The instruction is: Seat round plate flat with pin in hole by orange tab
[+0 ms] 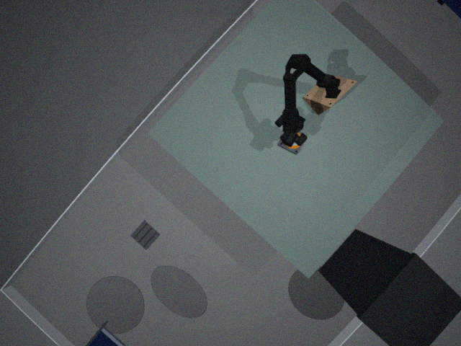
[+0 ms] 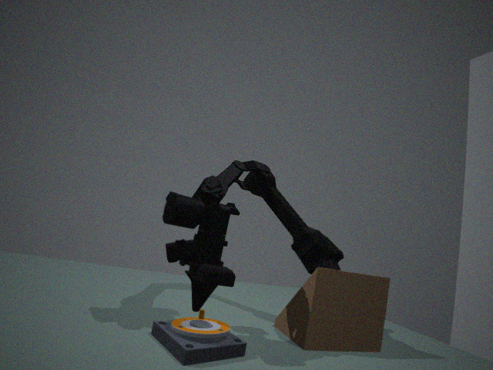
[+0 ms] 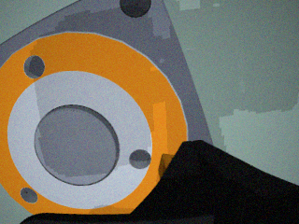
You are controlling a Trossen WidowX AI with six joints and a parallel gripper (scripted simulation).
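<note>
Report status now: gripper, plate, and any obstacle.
Gripper shut, empty, tip just above the tab. Plate on the base around the post; seated or not, cannot tell. Box off to the side, not in the way.

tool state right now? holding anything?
Tool: shut, holding nothing. Its tip hangs just above the orange tab of the round plate; contact cannot be told.

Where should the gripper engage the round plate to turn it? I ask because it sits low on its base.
Use the orange tab: it stands upright above the plate, whose flat rim offers little grip. Come from above with the shut gripper and push it sideways.
</note>
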